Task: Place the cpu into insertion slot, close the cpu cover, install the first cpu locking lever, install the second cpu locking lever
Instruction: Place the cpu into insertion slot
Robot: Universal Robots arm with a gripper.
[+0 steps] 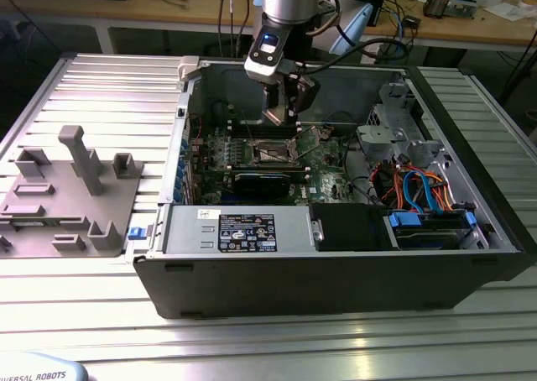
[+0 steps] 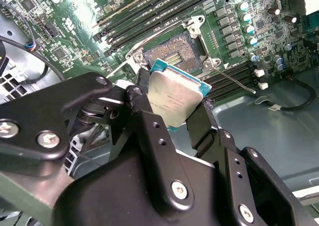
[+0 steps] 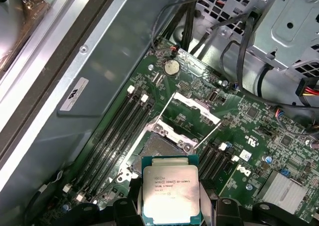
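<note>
We see the cpu (image 3: 171,193), a small square chip with a dull silver top and a green edge, clamped by two opposite edges between the black fingers (image 2: 149,117) of the gripper (image 1: 283,114). The jaws are clenched on the chip. It has not been seated. In the second wrist view the cpu (image 2: 174,94) hangs tilted just over one edge of the insertion slot (image 2: 175,53).

The slot's dark, finely dotted centre lies uncovered inside its silvery rim. In the first wrist view the insertion slot (image 3: 153,150) sits directly beyond the chip. The cpu cover (image 3: 197,103), a thin silvery frame with a cut-out middle, is swung open on the socket's far side. A thin wire locking lever (image 2: 238,82) stands loose beside the socket, unlatched.

Long narrow memory slots (image 3: 114,131) flank the socket on the green motherboard (image 3: 249,131). A round coin cell (image 3: 172,66) lies further off on the same board.

In the exterior view the arm reaches down into an open computer case (image 1: 336,272). The gripper hangs above the socket (image 1: 273,153), near the middle of the board. A grey power supply box (image 1: 239,230) sits along the case's near wall. Orange and blue cables (image 1: 419,188) bundle toward the exterior view's right.

The case rests on a ribbed metal table (image 1: 252,339). A grey fixture tray (image 1: 67,196) sits on the table at the exterior view's left.
</note>
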